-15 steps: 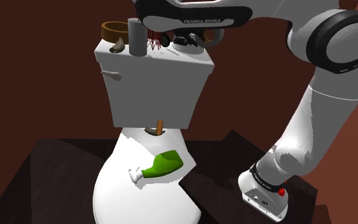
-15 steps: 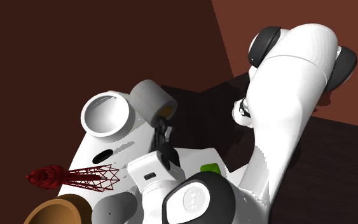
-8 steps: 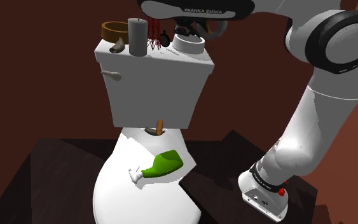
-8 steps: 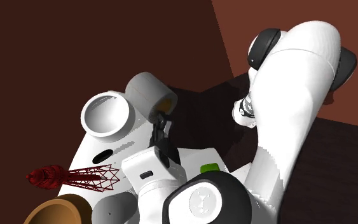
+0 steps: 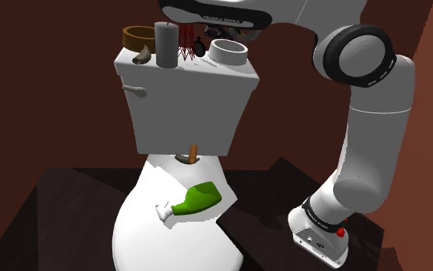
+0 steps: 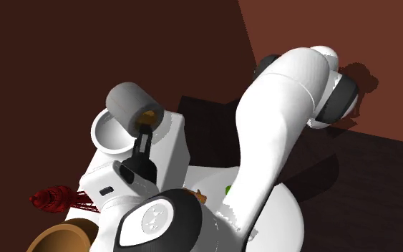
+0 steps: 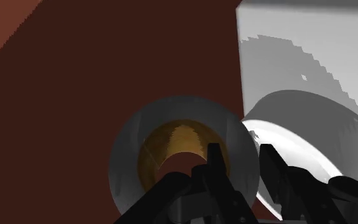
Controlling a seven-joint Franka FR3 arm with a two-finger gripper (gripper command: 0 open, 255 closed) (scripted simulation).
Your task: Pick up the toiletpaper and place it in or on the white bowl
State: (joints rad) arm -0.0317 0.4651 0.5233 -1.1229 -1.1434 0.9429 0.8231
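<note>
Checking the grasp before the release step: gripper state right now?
Gripper: shut on the toilet paper roll, one finger inside its brown core, the other outside the wall.

Arm (image 5: 370,146), white, dark joints: lower links upright, forearm level toward the shoulder view's left. Pincer (image 7: 241,154), black: clasping toilet-paper roll (image 6: 127,104) wall (one finger inside core).

dim room, hard-edged shadows

the brown-red walls (image 5: 53,100) are dim, while the white tank (image 5: 184,108) and arm (image 5: 372,154) stand out brightly lit, the tank's top lighter than its front. the arm throws a dark shadow (image 6: 361,75) on the wall. a jagged, stair-stepped shade crosses the tank top; the toilet paper roll (image 7: 123,172) looks grey.
</note>
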